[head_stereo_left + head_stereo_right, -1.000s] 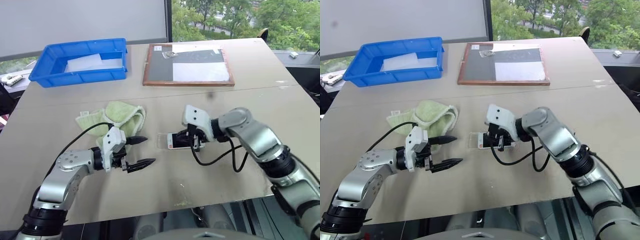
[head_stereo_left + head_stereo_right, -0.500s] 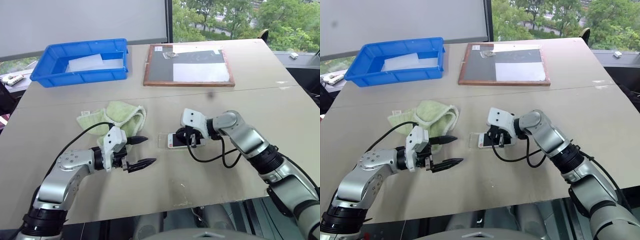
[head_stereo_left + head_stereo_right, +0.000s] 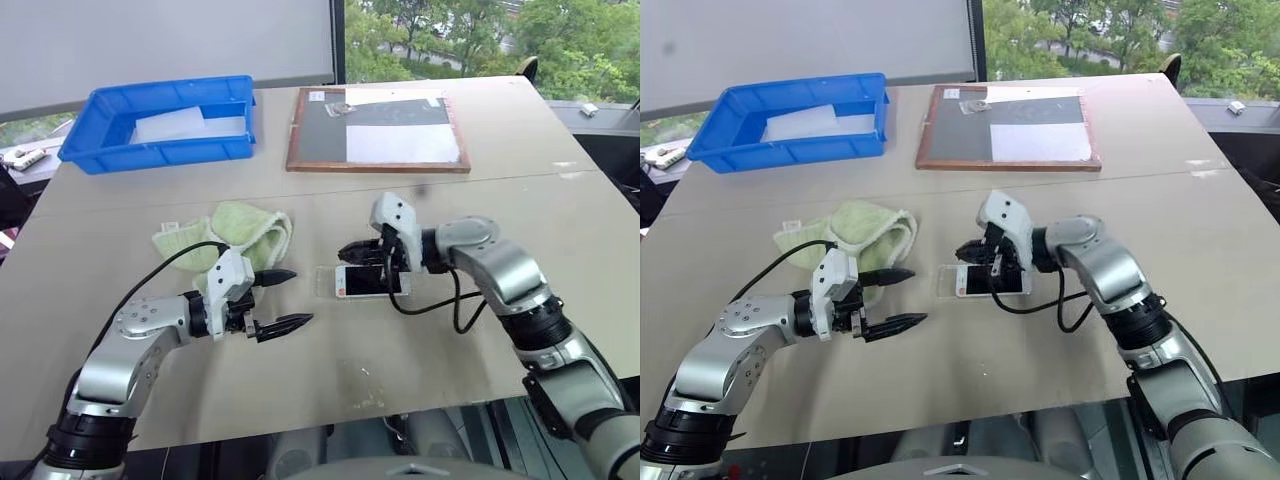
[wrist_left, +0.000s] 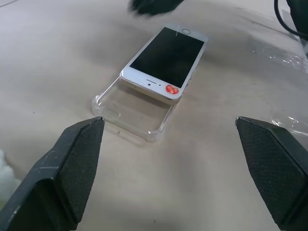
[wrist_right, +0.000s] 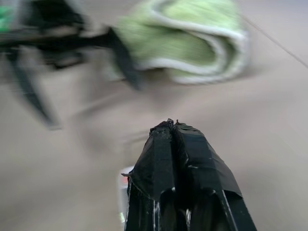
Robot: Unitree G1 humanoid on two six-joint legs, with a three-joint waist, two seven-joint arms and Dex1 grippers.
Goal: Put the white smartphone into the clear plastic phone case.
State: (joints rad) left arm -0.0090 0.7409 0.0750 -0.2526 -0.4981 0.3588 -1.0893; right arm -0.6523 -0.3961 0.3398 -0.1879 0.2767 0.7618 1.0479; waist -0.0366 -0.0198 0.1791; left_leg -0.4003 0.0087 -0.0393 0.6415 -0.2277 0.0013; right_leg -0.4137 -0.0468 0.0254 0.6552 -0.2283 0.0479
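On your counter you see a green cloth, a blue bin holding a white sheet, and a framed board.

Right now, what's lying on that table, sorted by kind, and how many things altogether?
Phones: 1, the white smartphone
Phone cases: 1, the clear plastic phone case
Cloths: 1, green towel
Bins: 1, blue bin
Framed boards: 1, wooden-framed board
Total: 5

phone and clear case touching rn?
Touching. The left wrist view shows the phone lying partly in the clear case, its red-sticker end resting over the case's wall.
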